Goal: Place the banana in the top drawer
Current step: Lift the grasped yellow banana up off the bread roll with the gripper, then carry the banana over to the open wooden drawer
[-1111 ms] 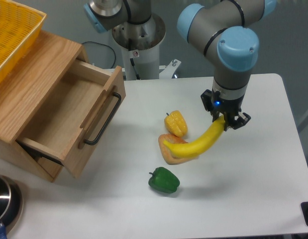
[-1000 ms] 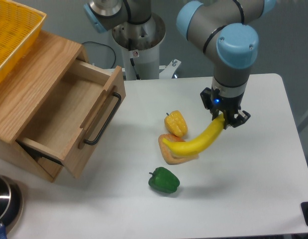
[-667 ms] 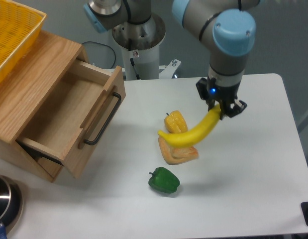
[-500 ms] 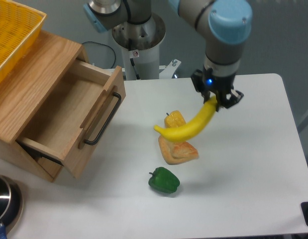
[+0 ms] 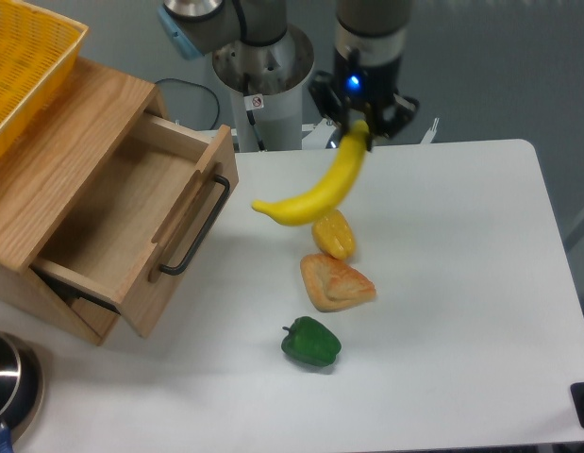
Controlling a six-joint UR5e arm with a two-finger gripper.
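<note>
My gripper (image 5: 363,125) is shut on the upper end of the long yellow banana (image 5: 315,186) and holds it in the air above the table's middle. The banana hangs down and to the left, its free tip pointing toward the cabinet. The top drawer (image 5: 131,217) of the light oak cabinet is pulled open at the left, its inside bare, with a dark bar handle (image 5: 194,226) on its front. The banana's tip is a short way right of the drawer front.
A short yellow pepper (image 5: 335,235), an orange bread-like piece (image 5: 335,282) and a green pepper (image 5: 311,342) lie on the white table below the banana. A yellow mesh basket (image 5: 23,66) sits on the cabinet top. A dark pot (image 5: 7,385) is at the bottom left.
The gripper has carried the banana, already held in the air, further up and to the left, from beside the orange piece to above the yellow pepper, nearer the drawer.
</note>
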